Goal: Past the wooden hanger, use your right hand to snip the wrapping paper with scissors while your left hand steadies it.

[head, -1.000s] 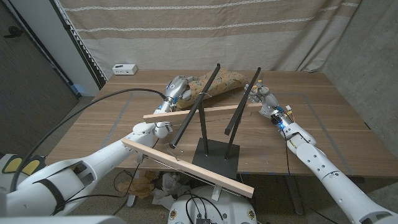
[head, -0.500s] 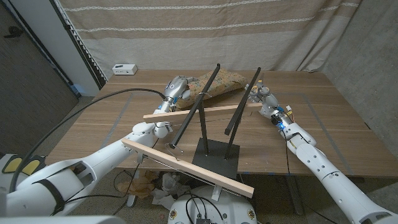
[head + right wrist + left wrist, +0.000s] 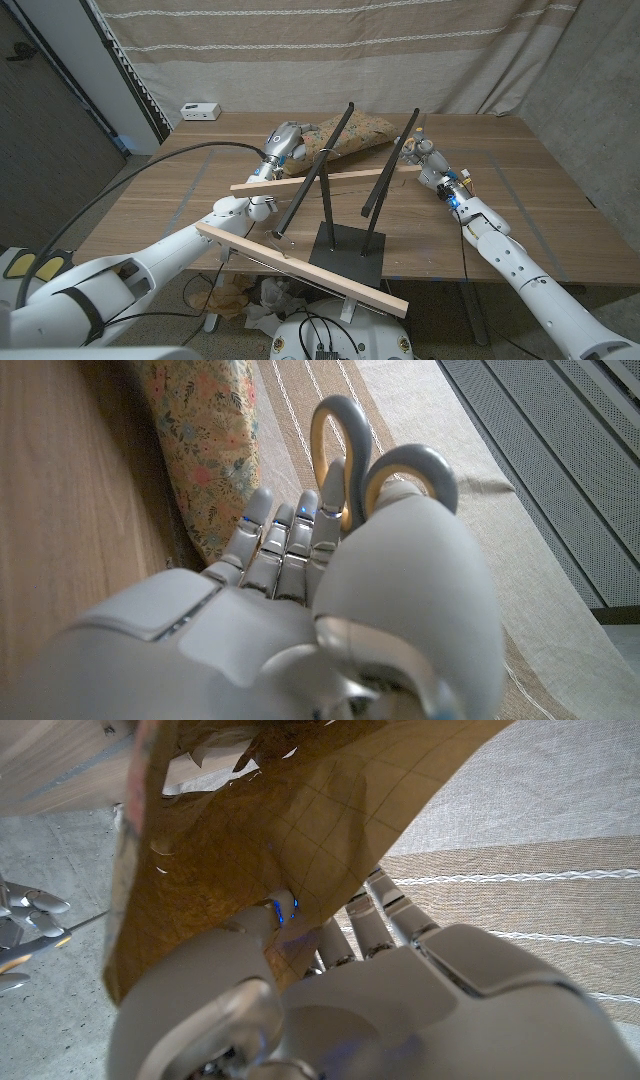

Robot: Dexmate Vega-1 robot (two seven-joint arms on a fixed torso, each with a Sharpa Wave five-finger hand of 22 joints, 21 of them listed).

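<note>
Lying past the wooden hanger (image 3: 320,180) at the desk's (image 3: 520,190) far side, the wrapping paper (image 3: 352,133) runs w/ its long axis roughly across, left hand (image 3: 284,139) to right. Left hand pinches the paper's near-left edge. Right hand (image 3: 422,152) sits just right of the paper, holding the scissors (image 3: 372,455) by the loops; blades hidden, so can't tell which way they point. Judgement: the cut starts from the paper's right end.

The table (image 3: 520,190) is smooth matt wood, and the hanger (image 3: 300,270) has pale bare-wood bars on dull black metal rods. The paper (image 3: 300,830) is matt and creased, brown with a grid inside, floral outside. Both hands (image 3: 285,140) (image 3: 425,152) are glossy grey plastic; the scissors (image 3: 345,450) have smooth grey-and-yellow plastic loops.
</note>
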